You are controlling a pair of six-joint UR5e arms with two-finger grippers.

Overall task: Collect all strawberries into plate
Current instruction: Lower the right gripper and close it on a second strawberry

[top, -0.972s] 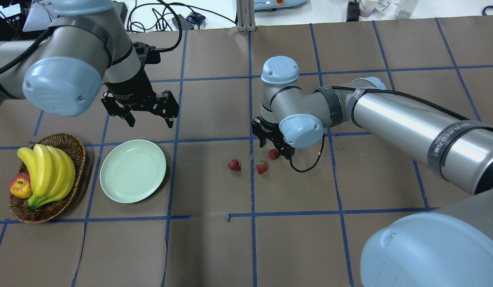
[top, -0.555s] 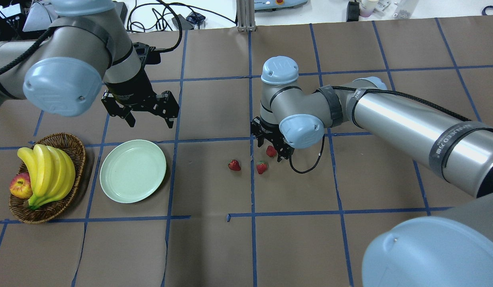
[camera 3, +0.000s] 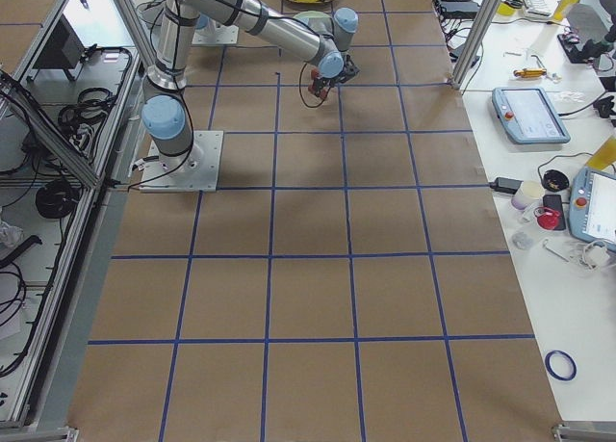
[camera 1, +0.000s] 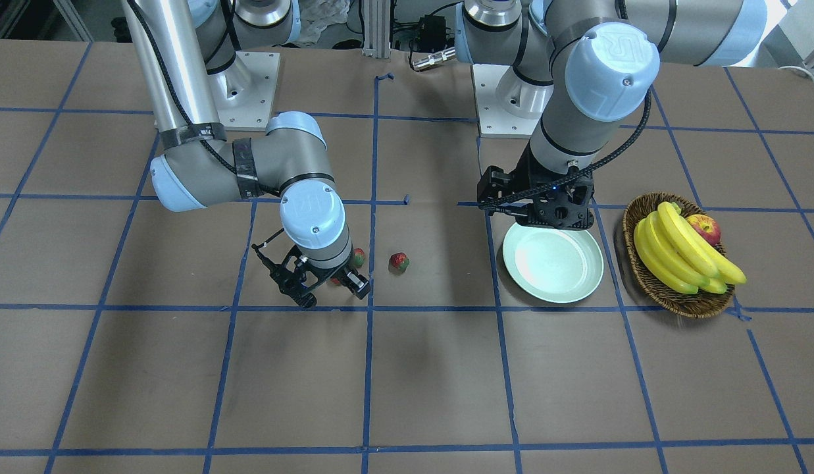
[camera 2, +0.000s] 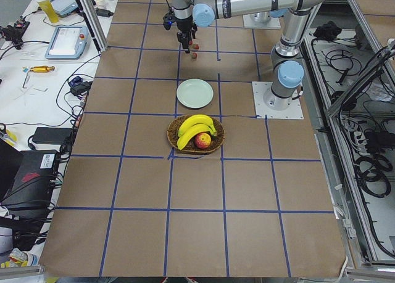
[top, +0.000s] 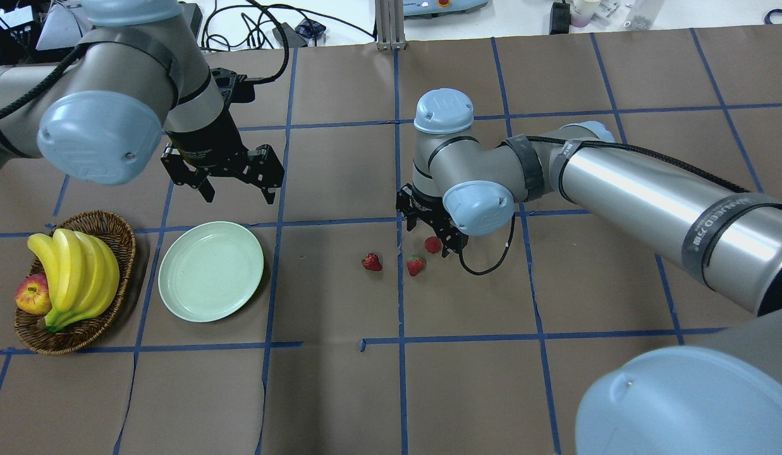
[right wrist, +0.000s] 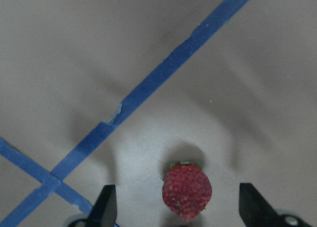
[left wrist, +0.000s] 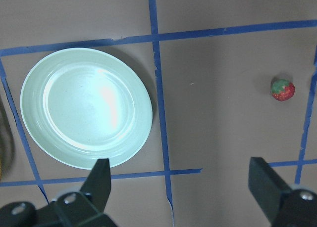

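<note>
Three small red strawberries lie on the brown table. One strawberry point(top: 433, 244) point(right wrist: 187, 191) sits between the fingers of my right gripper point(top: 432, 239) point(right wrist: 177, 200), which stands open around it, low over the table. The other two strawberries point(top: 415, 265) point(top: 372, 261) lie just left of it. The pale green plate point(top: 210, 270) point(left wrist: 86, 107) is empty, far to the left. My left gripper point(top: 236, 186) point(left wrist: 182, 180) hovers open beside the plate's far edge, holding nothing. Its wrist view also shows one strawberry point(left wrist: 283, 89).
A wicker basket point(top: 124, 243) with bananas point(top: 74, 272) and an apple point(top: 31, 295) stands left of the plate. Blue tape lines grid the brown table cover. The right arm's long forearm point(top: 650, 196) spans the right half of the table.
The right gripper has shifted slightly to the left around its strawberry, which moved a little and settled back. The left arm and the other berries have not moved.
</note>
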